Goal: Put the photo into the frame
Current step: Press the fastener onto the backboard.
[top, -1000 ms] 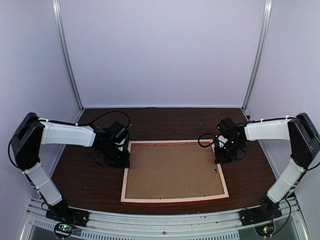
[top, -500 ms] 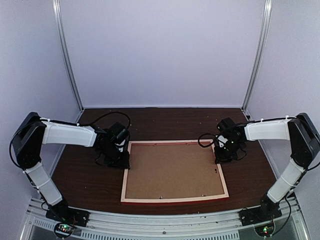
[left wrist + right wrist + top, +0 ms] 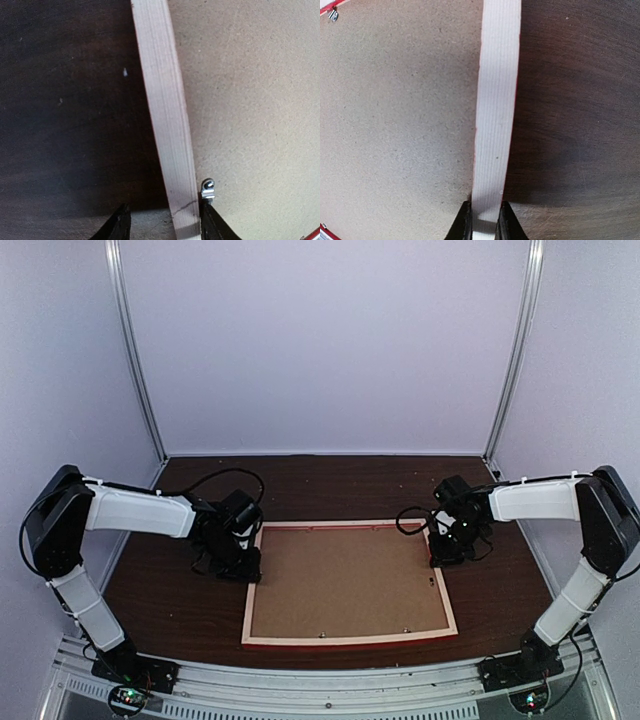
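Fingers of my left gripper stand spread, one on each side of the left rail of the frame. Outer finger is clear of the wood, with dark table showing in the gap. Inner finger sits just beside the rail, at a small metal tab on the backing board; I cannot tell whether it touches the tab. Nothing clamped on this side.

My right gripper is pinching the frame's right rail. Both fingertips press on the pale wood, one on the board side, one on the table side, no gap at either. A thin red line runs down the outer edge of that rail. Another metal tab shows at the top left of my right wrist view, beside a strip of red.

From above, the frame lies flat, back side up, on the table, nearer the near edge than the far wall, long sides running left to right. Pale wood faces up all round; red shows most along the near outer edge. The brown backing board fills the opening. Left gripper is at the left rail toward its far end, right gripper at the right rail, also toward the far end. Both arms reach in low from the sides, wrists down by the table.
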Controlling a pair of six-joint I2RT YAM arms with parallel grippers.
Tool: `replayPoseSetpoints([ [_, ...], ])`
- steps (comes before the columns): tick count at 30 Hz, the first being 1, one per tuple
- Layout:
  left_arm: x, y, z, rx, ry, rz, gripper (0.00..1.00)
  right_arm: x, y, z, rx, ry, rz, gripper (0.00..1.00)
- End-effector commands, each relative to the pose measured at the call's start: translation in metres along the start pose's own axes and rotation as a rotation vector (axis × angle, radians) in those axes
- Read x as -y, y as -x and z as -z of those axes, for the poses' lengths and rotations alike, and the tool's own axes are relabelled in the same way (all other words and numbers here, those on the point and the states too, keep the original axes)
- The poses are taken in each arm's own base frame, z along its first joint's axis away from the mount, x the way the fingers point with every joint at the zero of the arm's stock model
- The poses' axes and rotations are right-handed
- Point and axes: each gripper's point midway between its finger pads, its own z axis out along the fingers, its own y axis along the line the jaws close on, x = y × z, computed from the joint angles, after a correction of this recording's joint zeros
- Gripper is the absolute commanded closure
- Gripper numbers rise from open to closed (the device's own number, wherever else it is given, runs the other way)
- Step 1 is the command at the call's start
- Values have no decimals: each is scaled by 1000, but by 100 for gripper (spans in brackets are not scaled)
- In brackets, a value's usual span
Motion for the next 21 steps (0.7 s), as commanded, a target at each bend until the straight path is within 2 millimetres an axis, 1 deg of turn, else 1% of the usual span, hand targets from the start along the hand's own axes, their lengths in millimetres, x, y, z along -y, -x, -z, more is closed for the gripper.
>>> replayPoseSetpoints([
  [1, -12, -12, -7, -24, 50, 8, 52, 5, -17, -5, -57, -10, 35, 99],
  [4, -10, -8, -4, -12, 49, 6, 54, 5, -17, -4, -55, -9, 35, 99],
  [7, -4, -1, 3, 12, 26, -7, 53, 5, -17, -4, -57, -10, 35, 99],
  [14, 10, 12, 21, 57, -36, -24, 48, 5, -17, -5, -56, -10, 33, 98],
  [17, 13, 15, 22, 64, -46, -29, 47, 5, -17, -5, -56, -10, 34, 98],
  [21, 14, 16, 15, 52, -39, -37, 47, 5, -17, -4, -56, -10, 35, 98],
])
